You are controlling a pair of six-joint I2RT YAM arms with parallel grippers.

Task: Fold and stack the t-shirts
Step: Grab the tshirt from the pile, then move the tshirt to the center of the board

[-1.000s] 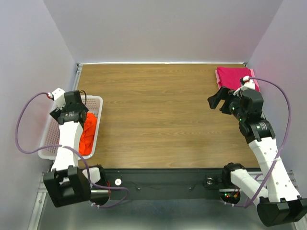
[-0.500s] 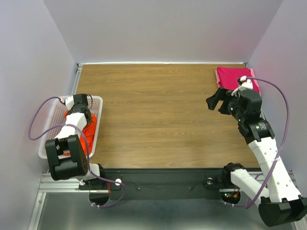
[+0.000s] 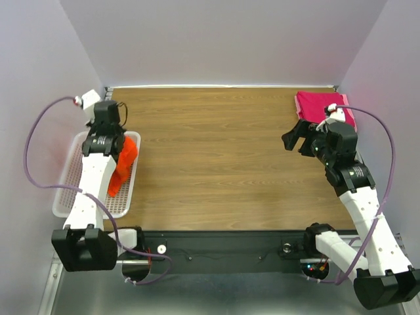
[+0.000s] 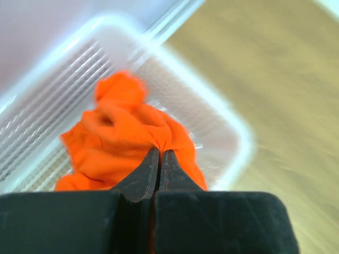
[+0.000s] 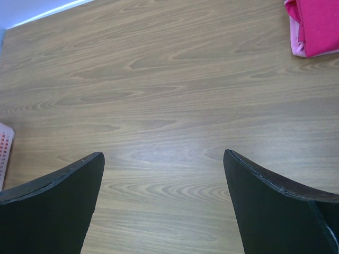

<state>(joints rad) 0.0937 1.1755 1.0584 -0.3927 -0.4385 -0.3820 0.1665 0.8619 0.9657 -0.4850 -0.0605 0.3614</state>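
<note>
The orange t-shirt [image 3: 123, 165] hangs bunched inside the right side of the white basket [image 3: 71, 191], partly lifted out of it. My left gripper [image 3: 122, 143] is shut on a fold at the top of it; in the left wrist view the fingertips [image 4: 160, 152] pinch the orange t-shirt [image 4: 116, 137] above the basket [image 4: 241, 132]. The magenta-pink t-shirt [image 3: 318, 105] lies folded at the table's back right corner, with its paler edge showing in the right wrist view [image 5: 317, 26]. My right gripper [image 3: 296, 139] hovers open just in front of it, with only bare wood between its fingers [image 5: 164, 154].
The wooden table [image 3: 223, 157] runs from the basket on the left to the magenta shirt on the right. Pale walls close in the back and both sides. The basket's edge [image 5: 4, 151] shows at the far left of the right wrist view.
My left gripper has closed on the orange shirt inside the basket and risen toward the back, pulling the shirt up. The right arm has barely moved.
</note>
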